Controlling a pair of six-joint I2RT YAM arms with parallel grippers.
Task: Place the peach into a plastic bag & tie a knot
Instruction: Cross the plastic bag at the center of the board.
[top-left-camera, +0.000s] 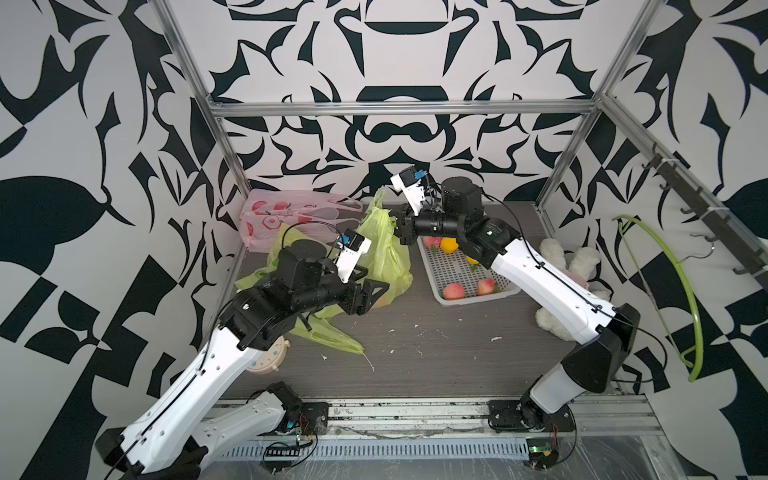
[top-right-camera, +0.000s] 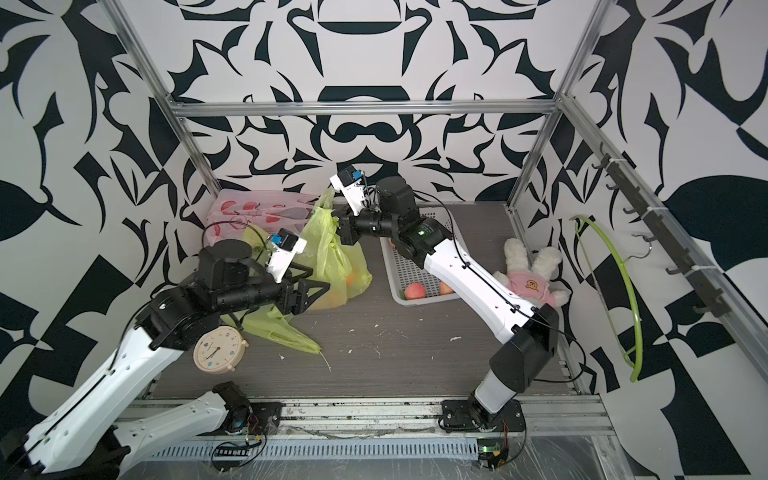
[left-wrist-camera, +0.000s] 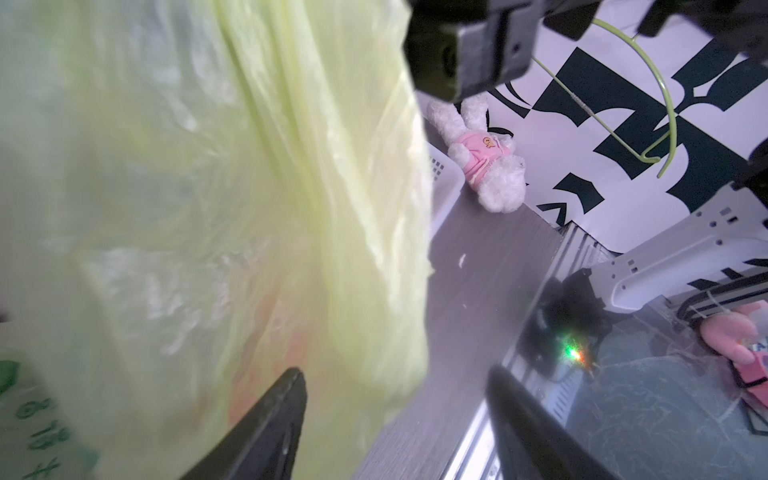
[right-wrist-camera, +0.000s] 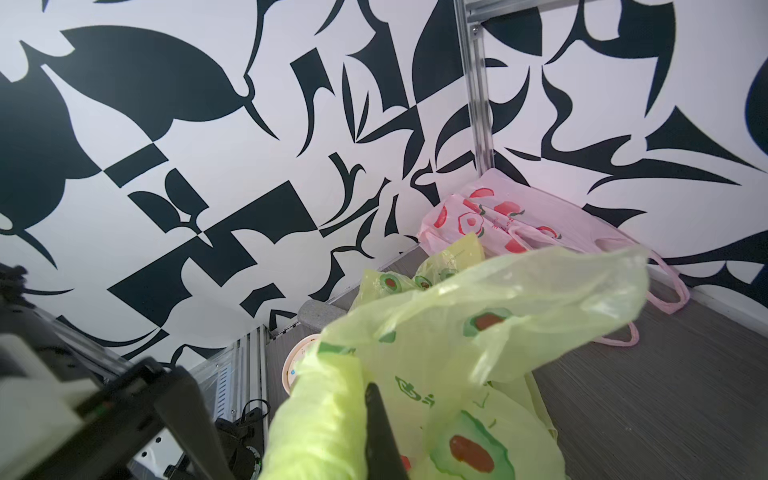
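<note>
The right gripper is clamped on the bunched top of the green bag, holding it upright. The left gripper stands wide, nothing between its jaws, just beside the bag's lower wall. The peach shows as an orange-pink blur through the plastic at the bag's base, on the desk around its middle, beside the white basket.

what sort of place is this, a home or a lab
Probably a robot test booth, not a home: an aluminium frame with black-and-white patterned walls, two arms bolted to a rail at the front of the table, and stray props like a plush toy and a clock.
</note>
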